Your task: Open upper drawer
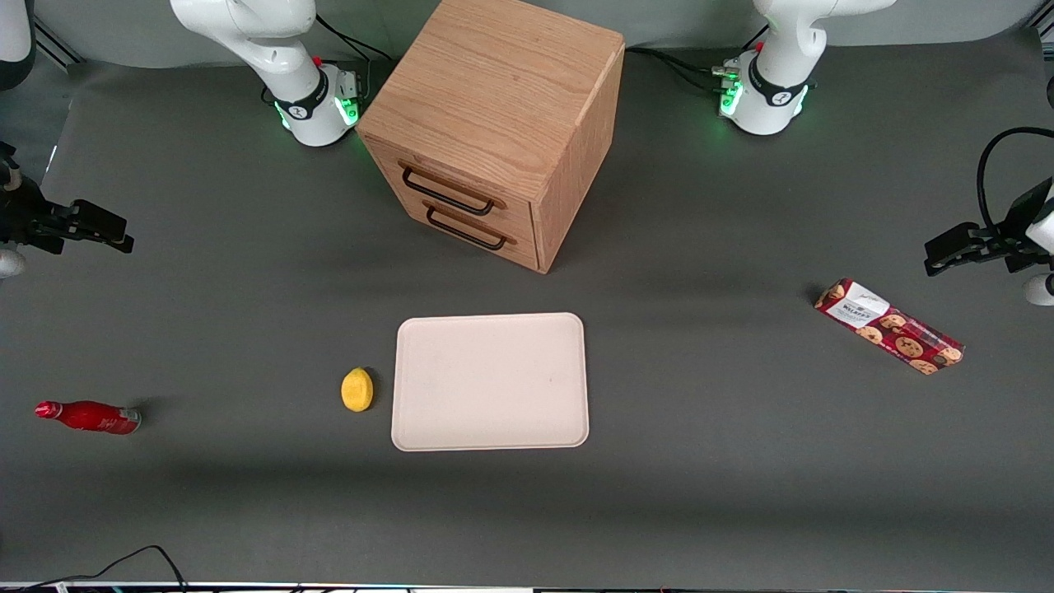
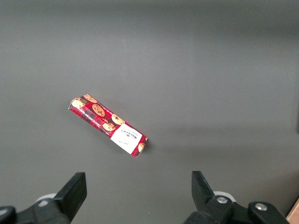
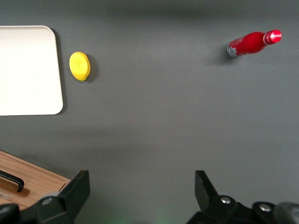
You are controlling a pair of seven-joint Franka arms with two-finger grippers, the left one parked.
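The oak cabinet (image 1: pixel 494 107) stands at the middle of the table, close to the arm bases. Its upper drawer (image 1: pixel 494 186) is pushed in flush, with a thin black bar handle (image 1: pixel 449 191) on its front. The lower drawer (image 1: pixel 527 244) sits just below it and is also flush. My gripper (image 1: pixel 115 232) hovers toward the working arm's end of the table, well away from the cabinet. Its fingers (image 3: pixel 77 189) stand wide apart with only bare mat between them, so the gripper (image 3: pixel 140 186) is open. A corner of the cabinet (image 3: pixel 37 179) and one handle end (image 3: pixel 11 179) show in the right wrist view.
A cream tray (image 1: pixel 491 380) lies in front of the cabinet, with a yellow lemon (image 1: pixel 356 389) beside it. A red bottle (image 1: pixel 89 417) lies toward the working arm's end. A red cookie pack (image 1: pixel 889 326) lies toward the parked arm's end.
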